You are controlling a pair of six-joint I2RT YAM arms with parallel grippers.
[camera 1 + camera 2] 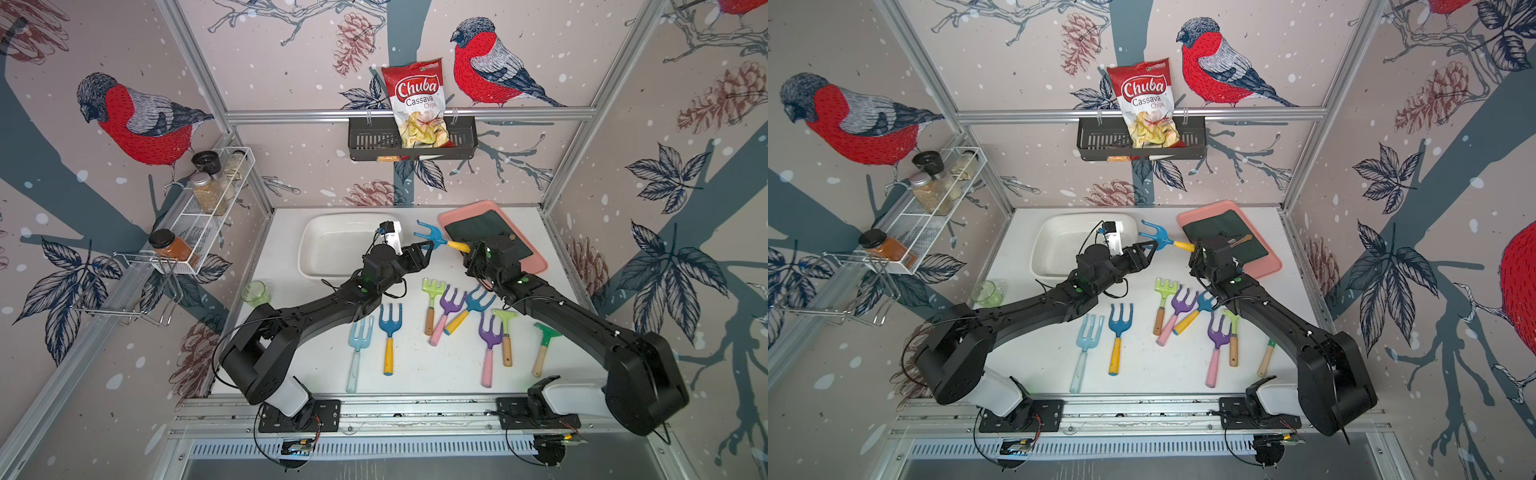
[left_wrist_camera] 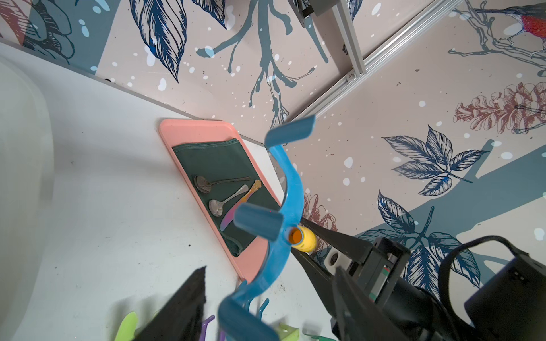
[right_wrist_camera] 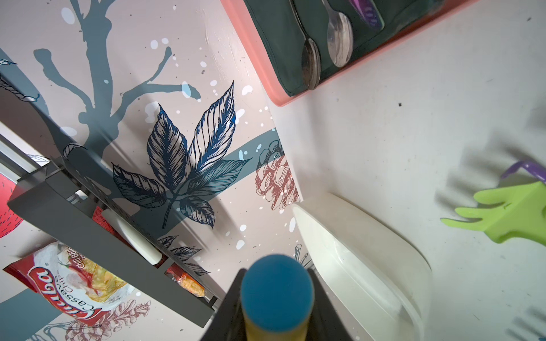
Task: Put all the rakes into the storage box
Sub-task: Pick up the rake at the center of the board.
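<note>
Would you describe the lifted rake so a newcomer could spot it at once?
At the back of the table, look between the white tub and the pink tray. The rake there has a blue three-pronged head and yellow handle. Unlike the other rakes lying on the table, the right gripper holds it in the air.

White table (image 1: pixel 436 365): storage box (image 1: pixel 332 249), pink tray (image 1: pixel 536 262), probably cup (image 1: pixel 254 293), scattered rakes (image 1: pixel 388 332).

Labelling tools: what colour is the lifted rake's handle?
The rake's handle is yellow, clearest in a top view.
</note>
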